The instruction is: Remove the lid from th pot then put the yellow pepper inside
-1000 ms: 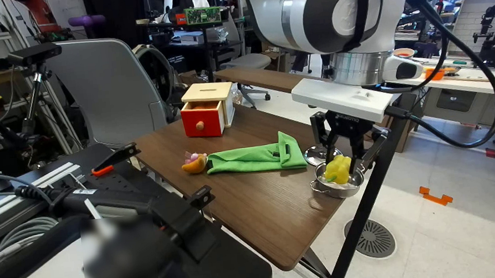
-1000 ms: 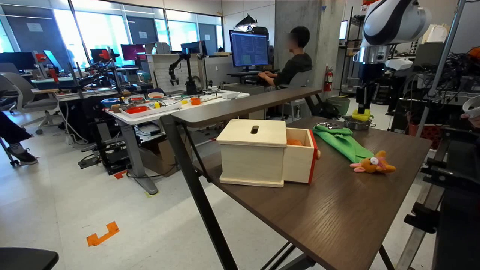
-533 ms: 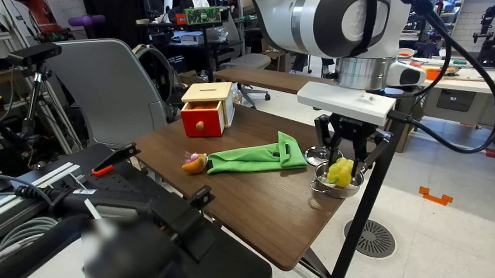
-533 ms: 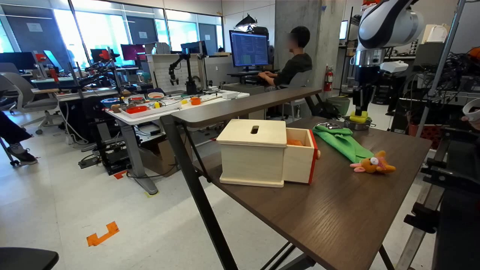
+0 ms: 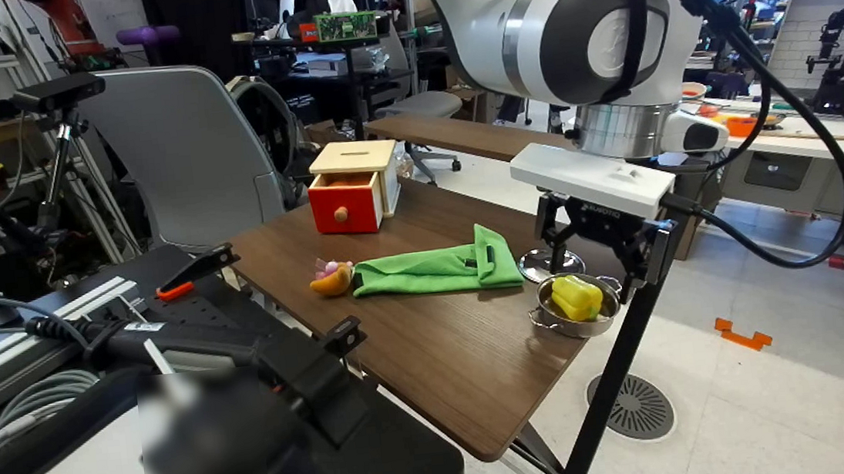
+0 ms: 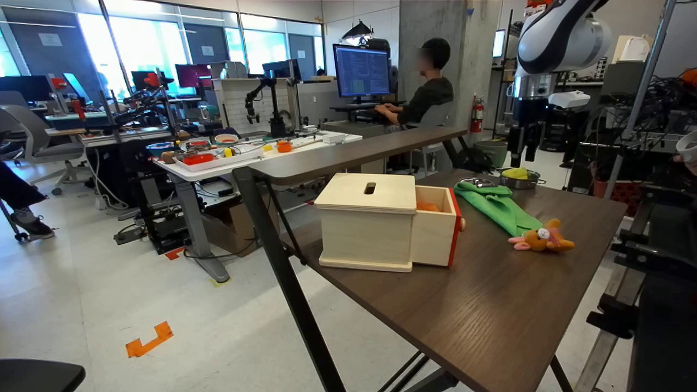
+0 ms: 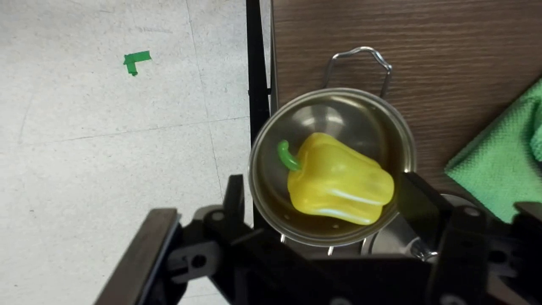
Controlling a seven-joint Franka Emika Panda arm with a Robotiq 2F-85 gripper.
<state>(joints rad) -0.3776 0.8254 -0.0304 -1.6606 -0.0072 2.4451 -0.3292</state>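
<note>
On the brown wood-grain table [image 5: 432, 344], a blocky yellow pepper [image 7: 338, 182] is contained in a round silver metal pot [image 7: 322, 116], set beside a round silvery lid [image 5: 537, 263]; "ROBOTIQ" is read on the black gripper [image 5: 594, 282], its jaws, earlier around the pepper, now spread wide.

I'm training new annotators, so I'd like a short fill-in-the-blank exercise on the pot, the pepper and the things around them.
1. The pepper lying inside the pot is coloured ____.
2. The lid is not on but ____.
3. The gripper is not shut but ____.
4. The drawer front is coloured ____.
Missing words: yellow; off; open; red.
</note>
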